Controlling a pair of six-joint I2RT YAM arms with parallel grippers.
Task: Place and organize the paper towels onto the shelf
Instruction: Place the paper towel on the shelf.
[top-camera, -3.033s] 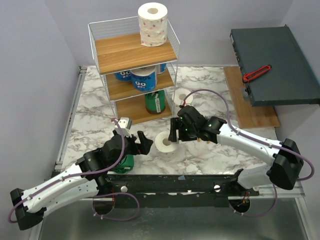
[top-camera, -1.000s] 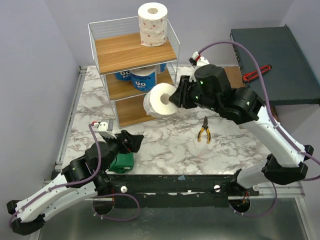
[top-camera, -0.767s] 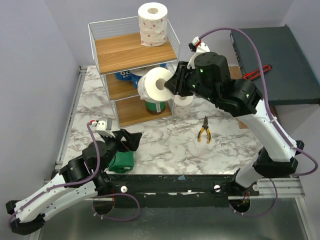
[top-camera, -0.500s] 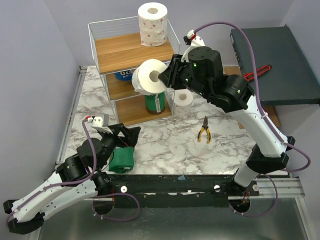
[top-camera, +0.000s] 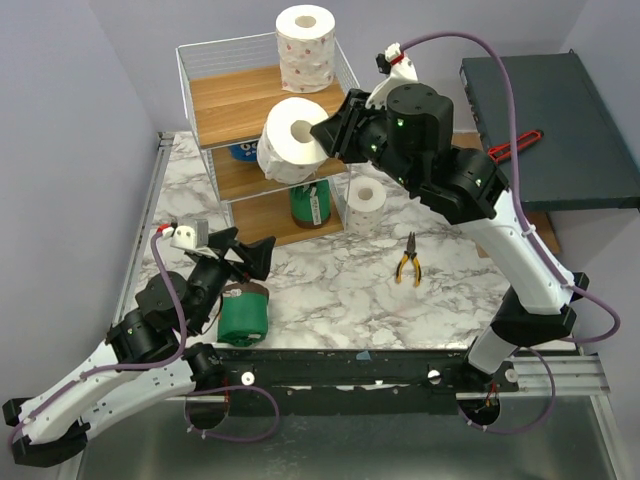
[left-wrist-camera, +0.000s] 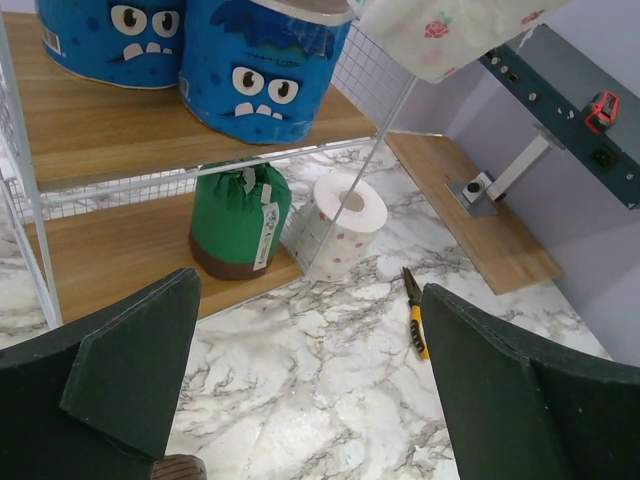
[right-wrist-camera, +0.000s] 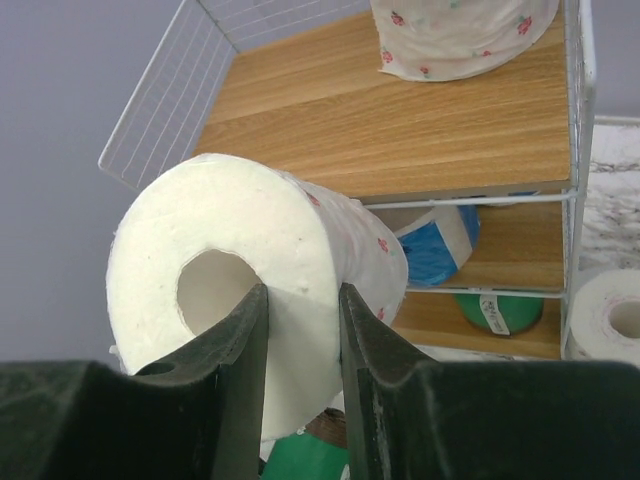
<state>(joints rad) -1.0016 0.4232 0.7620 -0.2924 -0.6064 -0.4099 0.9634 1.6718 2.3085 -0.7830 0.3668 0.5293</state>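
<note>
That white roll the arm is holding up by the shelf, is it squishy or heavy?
Probably light: the right gripper holds the white roll by one pinched wall alone. Likely soft, since it looks puffy. Set on its side, it could roll.

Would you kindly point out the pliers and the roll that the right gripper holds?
pliers (top-camera: 408, 258), top external view, on the yellow handles by the pivot.
held roll (right-wrist-camera: 150, 250), right wrist view, on the flat end face.

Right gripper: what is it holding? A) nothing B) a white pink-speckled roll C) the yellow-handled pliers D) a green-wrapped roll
B: the right gripper is shut on the wall of the white pink-speckled roll beside its hollow core, up in the air near the shelf.
</note>
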